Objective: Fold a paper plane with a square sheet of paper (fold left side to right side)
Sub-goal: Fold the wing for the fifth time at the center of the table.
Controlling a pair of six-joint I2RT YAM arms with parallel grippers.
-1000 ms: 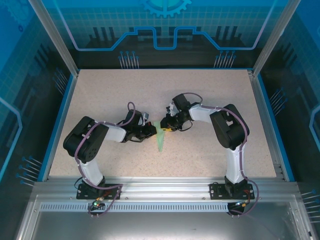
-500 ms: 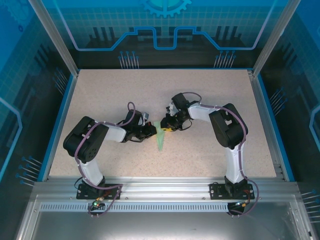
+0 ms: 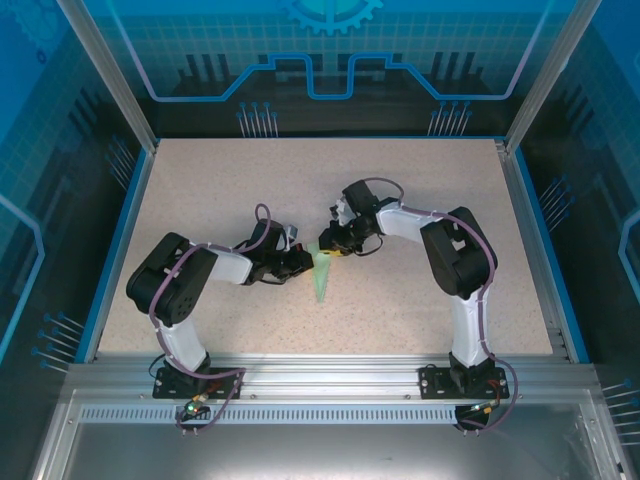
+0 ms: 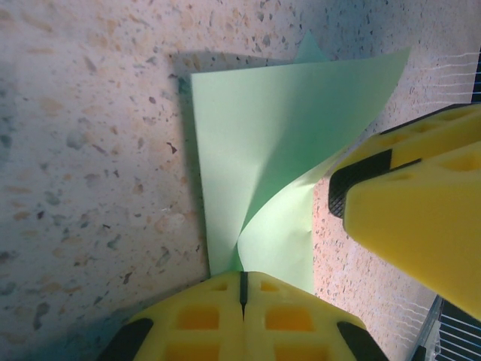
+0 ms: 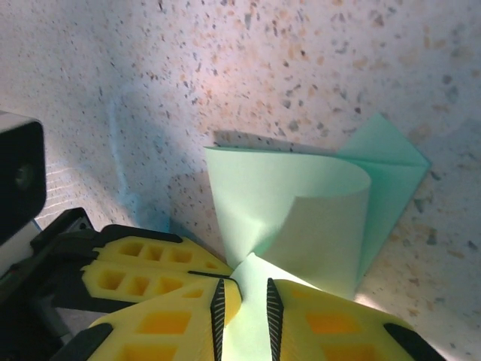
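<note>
The pale mint-green paper, folded into a slim pointed paper plane point(image 3: 321, 274), lies mid-table between both arms. Its upper layer curls up off the table point(image 4: 255, 143). My left gripper point(image 3: 304, 263) is shut on the paper at the near end of that curl point(image 4: 242, 280). My right gripper point(image 3: 329, 250) comes from the other side, and its yellow fingers point(image 4: 421, 203) show in the left wrist view. Its jaws point(image 5: 244, 301) stand a narrow gap apart, with nothing between the pads. The left fingertips point(image 5: 150, 274) sit right beside them.
The speckled tabletop point(image 3: 420, 190) spreads on all sides of the paper. Blue rails point(image 3: 118, 240) and transparent walls bound it left, right and back. The arm bases stand on the aluminium rail point(image 3: 320, 375) at the near edge.
The right gripper has shifted slightly left and away along the paper's wide end. The left arm and the paper have stayed in place.
</note>
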